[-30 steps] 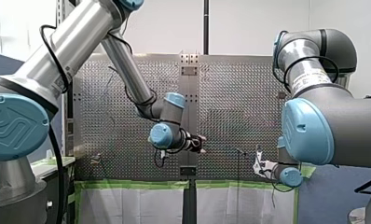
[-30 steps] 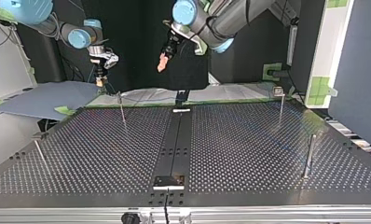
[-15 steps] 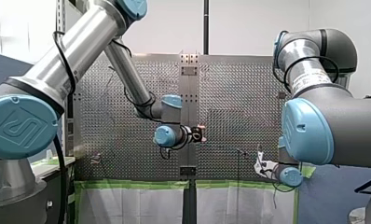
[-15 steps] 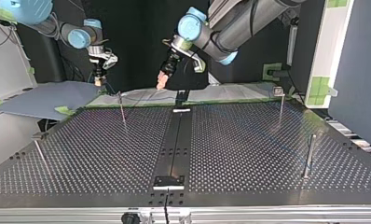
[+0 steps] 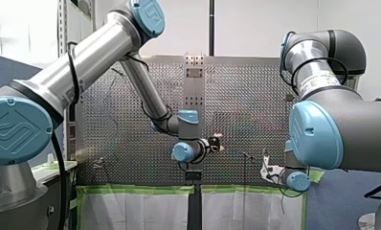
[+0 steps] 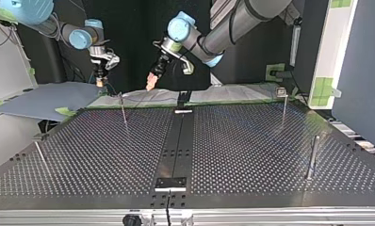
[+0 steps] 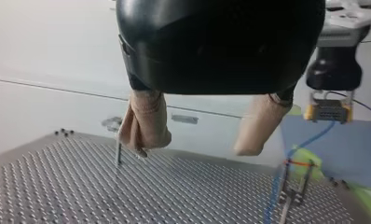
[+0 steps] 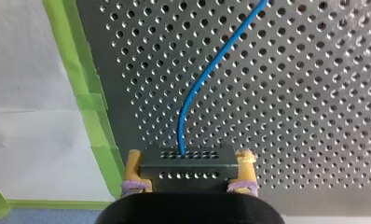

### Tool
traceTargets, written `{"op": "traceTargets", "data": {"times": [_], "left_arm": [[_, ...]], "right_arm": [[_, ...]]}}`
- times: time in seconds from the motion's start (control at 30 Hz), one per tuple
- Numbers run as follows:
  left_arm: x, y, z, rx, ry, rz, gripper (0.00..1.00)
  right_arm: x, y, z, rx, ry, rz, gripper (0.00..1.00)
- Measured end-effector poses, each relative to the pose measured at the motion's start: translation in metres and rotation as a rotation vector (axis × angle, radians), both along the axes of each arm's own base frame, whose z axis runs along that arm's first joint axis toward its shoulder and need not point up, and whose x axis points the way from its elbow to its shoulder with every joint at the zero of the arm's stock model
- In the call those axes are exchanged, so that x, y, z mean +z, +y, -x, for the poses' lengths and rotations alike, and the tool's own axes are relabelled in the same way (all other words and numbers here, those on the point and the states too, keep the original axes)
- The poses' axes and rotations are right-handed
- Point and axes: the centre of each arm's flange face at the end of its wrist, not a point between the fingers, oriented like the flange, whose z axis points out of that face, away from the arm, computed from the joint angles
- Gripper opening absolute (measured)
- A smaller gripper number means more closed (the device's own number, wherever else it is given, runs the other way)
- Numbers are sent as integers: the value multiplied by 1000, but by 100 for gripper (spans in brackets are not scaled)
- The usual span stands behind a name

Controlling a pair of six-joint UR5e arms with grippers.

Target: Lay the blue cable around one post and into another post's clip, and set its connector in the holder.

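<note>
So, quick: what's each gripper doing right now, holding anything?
Left gripper: open, holding nothing.
Right gripper: closed on the connector.

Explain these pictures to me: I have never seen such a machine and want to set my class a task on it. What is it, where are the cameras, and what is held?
These are two robot arms at a metal table full of holes. One camera looks from behind the arms, one faces them from across the table, and one sits on each wrist. Thin posts stand on the table. My right tool is shut on a black connector, with a blue cable leading from it. My left tool is open and holds nothing.
</note>
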Motion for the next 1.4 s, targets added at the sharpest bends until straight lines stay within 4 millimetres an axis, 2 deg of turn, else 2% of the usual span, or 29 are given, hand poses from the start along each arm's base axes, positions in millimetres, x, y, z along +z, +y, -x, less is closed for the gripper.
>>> {"op": "traceTargets", "data": {"times": [0.4,0.8,1.13,1.4], "left_arm": [[-18,18,-16,54,34,-73,100],[-62,-11,-20,-16,74,-147,100],[-49,-37,-31,-21,71,-89,100],[-47,-38,-32,-9,75,-79,100]], "right_arm": [[-1,3,-4,12,-2,-14,4],[-1,5,-12,19,-38,-19,4],[1,13,-13,10,-6,-40,7],[31,30,-6,-34,26,-1,7]]}}
